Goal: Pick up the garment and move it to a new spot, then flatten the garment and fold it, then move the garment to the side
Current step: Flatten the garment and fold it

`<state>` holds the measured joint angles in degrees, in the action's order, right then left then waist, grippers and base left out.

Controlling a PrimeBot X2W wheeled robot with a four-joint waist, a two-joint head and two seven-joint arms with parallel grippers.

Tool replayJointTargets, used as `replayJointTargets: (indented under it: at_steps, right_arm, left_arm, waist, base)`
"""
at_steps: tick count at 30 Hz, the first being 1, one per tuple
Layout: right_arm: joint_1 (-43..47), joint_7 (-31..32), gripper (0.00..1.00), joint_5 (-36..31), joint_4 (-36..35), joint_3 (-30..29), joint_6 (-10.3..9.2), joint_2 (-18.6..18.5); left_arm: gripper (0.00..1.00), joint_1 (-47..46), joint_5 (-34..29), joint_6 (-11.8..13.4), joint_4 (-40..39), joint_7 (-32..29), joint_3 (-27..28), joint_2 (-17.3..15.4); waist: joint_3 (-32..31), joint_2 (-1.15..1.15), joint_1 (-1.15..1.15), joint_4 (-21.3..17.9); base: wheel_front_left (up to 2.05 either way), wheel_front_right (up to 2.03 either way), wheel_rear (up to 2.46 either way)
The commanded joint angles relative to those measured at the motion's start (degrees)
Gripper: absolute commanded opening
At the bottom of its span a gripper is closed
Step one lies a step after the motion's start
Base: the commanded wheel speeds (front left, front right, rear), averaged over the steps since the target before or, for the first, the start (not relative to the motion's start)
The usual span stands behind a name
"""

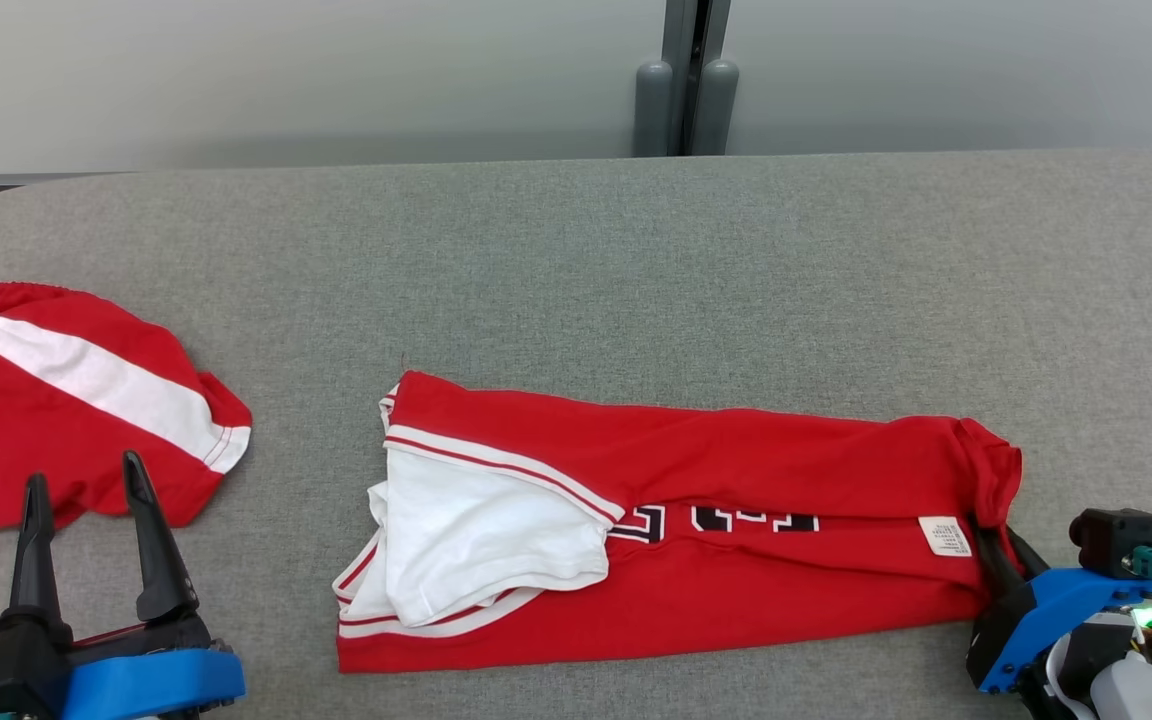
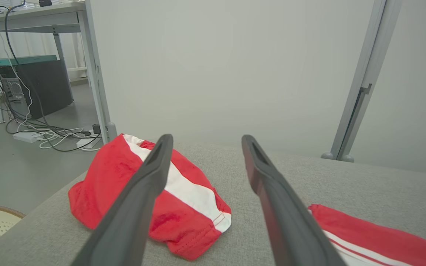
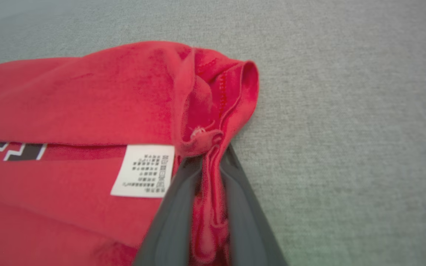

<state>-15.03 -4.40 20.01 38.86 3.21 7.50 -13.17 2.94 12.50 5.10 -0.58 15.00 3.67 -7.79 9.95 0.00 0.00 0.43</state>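
**Item: garment (image 1: 696, 500).** Red jersey with black-and-white lettering, lying as a long folded strip on the bench (image 1: 636, 250). It runs parallel to the near edge, from the middle toward the right edge. A white panel (image 1: 476, 540) spills out at its left end, and a care label (image 1: 946, 535) sits at its right end.

**Right end effector (image 1: 998, 555).** Clenched on a narrow bunch of hem at the garment's right end, just beside the care label. Red cloth fills the gap between its two fingers.

**Left end effector (image 1: 84, 470).** Released, fingers spread wide, grasping nothing. It is near the front left corner, with its tips over the near border of a striped cloth (image 1: 56, 410) by the left edge, well apart from the garment.

**Hazards (judged).**
- The pinch is small and takes a hem ridge, so a lift or drag may slip it free.
- The pinch may hold only some layers, in which case pulling would open the fold.
- The hold is at one end only, so the rest would trail and the loose white panel could bunch against the rough bench cover.
- The left end effector is placed at the striped cloth, and lowering and closing there could take the wrong piece.

**Pose.**
- The right arm enters low from the front right corner, its fingers slanting down to the bench and aimed leftward along the strip.
- The left arm's fingers point toward the far edge, low above the bench.
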Motion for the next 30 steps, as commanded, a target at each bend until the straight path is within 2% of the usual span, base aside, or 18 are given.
replayJointTargets:
  at_steps: [1,9,14,17,22,30]
  right_arm:
    - [0.61,-0.07,0.00,0.43,0.44,0.11,-0.02,-0.03]
    - [-1.48,-1.45,0.00,1.90,1.09,-3.35,-0.05,-4.06]
    - [-2.00,-1.75,0.00,1.21,2.25,-6.90,-0.04,-7.39]
    - [-1.84,-1.73,0.00,0.96,2.06,-7.98,-0.04,-8.09]
    - [-0.87,-1.69,0.00,0.66,-0.27,-7.06,-0.01,-6.76]
    - [0.39,-0.66,0.00,2.20,-7.11,-2.32,-0.01,-3.70]
  left_arm:
    - [1.00,-0.34,-0.59,-0.57,0.20,0.26,0.81,0.45]
    - [1.00,0.38,-4.70,-4.55,1.88,0.26,3.78,3.04]
    - [1.00,0.40,-6.17,-5.79,2.52,0.26,4.31,3.78]
    - [1.00,0.60,-6.68,-6.30,2.62,0.26,4.63,4.06]
    - [1.00,0.90,-7.08,-7.04,3.00,0.26,5.32,4.43]
    - [1.00,1.33,-7.41,-7.53,3.54,0.26,5.46,4.81]
  waist:
    - [-0.04,0.00,0.00,-0.02]
    - [-1.34,0.00,0.00,-0.71]
    - [-2.34,0.00,0.00,-0.94]
    - [-2.76,0.00,0.00,-1.11]
    - [-3.19,0.00,0.00,-1.45]
    - [-3.91,0.00,0.00,-1.61]
  base:
    - [0.00,0.00,0.00]
    - [0.00,0.00,0.00]
    - [0.00,0.00,0.00]
    - [0.00,0.00,0.00]
    - [0.00,0.00,0.00]
    - [0.00,0.00,0.00]
